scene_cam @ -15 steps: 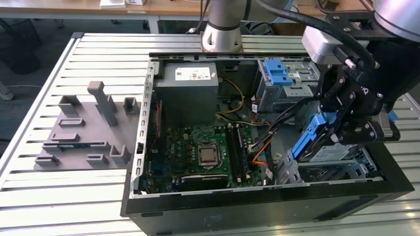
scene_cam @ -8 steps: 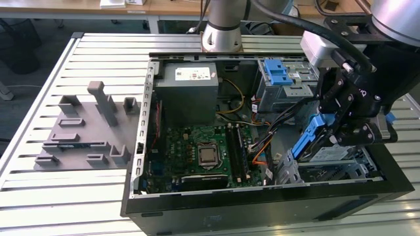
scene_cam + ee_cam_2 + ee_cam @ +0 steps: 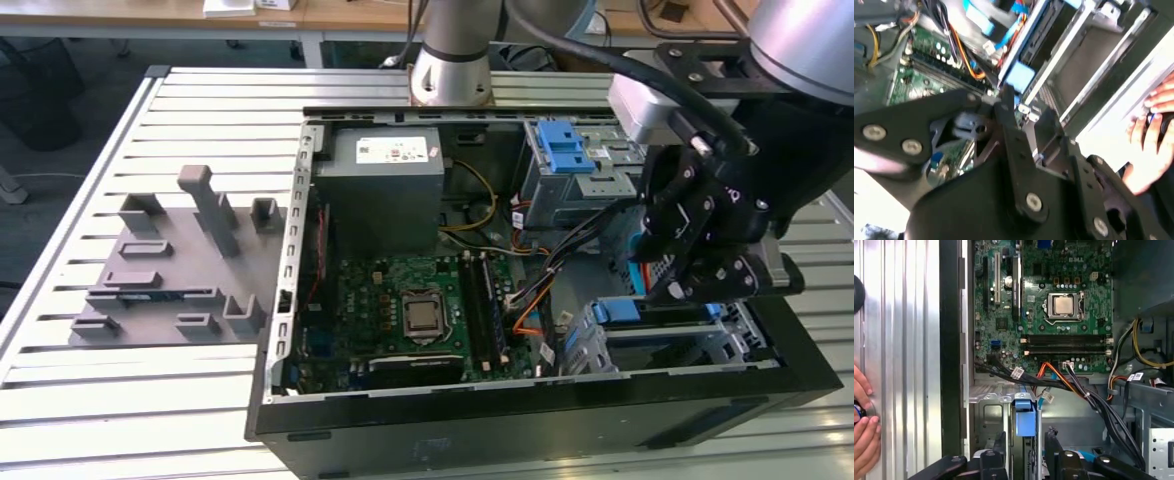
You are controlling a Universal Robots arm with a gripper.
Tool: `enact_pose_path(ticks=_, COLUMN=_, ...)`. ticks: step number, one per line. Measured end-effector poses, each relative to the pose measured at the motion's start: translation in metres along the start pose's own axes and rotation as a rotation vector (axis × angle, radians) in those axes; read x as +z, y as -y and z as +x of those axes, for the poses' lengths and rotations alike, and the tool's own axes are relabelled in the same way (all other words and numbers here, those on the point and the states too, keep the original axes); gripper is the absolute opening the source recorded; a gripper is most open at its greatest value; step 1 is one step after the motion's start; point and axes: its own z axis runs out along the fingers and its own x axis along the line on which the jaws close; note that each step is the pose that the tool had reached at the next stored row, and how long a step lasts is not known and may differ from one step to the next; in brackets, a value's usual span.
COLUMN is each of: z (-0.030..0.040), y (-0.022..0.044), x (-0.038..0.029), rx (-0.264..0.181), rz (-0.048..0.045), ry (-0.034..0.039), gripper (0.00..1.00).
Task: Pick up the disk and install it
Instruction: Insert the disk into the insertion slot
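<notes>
Nearest the lens in both wrist views are the black links of the gripper point(image 3: 1026, 442). Its jaws stand part open over the drive cage and do not hold the disk point(image 3: 1025, 419). The disk is on edge with its blue clips at the top. It sits down in the drive cage point(image 3: 990, 410), inside the open computer case point(image 3: 534, 425). Whether it is fully seated cannot be told.

Judged from this, the pick-up is complete and the installation step is in hand. The disk is already in the cage. Seating a disk calls for three things:
- The rails must line up with the cage guides.
- Travel must run straight along the slot, with no tilt.
- The grip must be held until the disk bottoms out.

A cable bundle point(image 3: 1074, 390) of black and orange leads runs just beside the cage and must stay out of the path. The motherboard point(image 3: 1054, 315) lies next to the cage, beyond the cables, and the power-supply box point(image 3: 380, 190) is well apart from it. Across the case wall from the cage, a person's hand point(image 3: 864, 435) is on the slatted table point(image 3: 134, 400), clear of the work.
</notes>
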Motion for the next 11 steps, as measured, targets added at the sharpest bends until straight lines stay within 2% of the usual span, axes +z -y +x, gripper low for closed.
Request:
enact_pose_path(ticks=3, z=0.0, y=0.0003, x=0.0054, rx=0.0, rz=0.0, ry=-0.0001, gripper=0.42)
enact_pose_path(ticks=5, z=0.0001, y=0.0004, x=0.0091, rx=0.0, rz=0.0, ry=0.0, gripper=0.3)
enact_pose_path(ticks=6, z=0.0001, y=0.0004, x=0.0109, rx=0.0, rz=0.0, ry=0.0, gripper=0.3)
enact_pose_path(ticks=8, z=0.0001, y=0.0004, x=0.0144, rx=0.0, rz=0.0, ry=-0.0001, gripper=0.18)
enact_pose_path(ticks=9, z=0.0001, y=0.0004, x=0.0163, rx=0.0, rz=0.0, ry=-0.0001, gripper=0.18)
enact_pose_path(ticks=11, z=0.0002, y=0.0005, x=0.0191, rx=0.0, rz=0.0, ry=-0.0001, gripper=0.11)
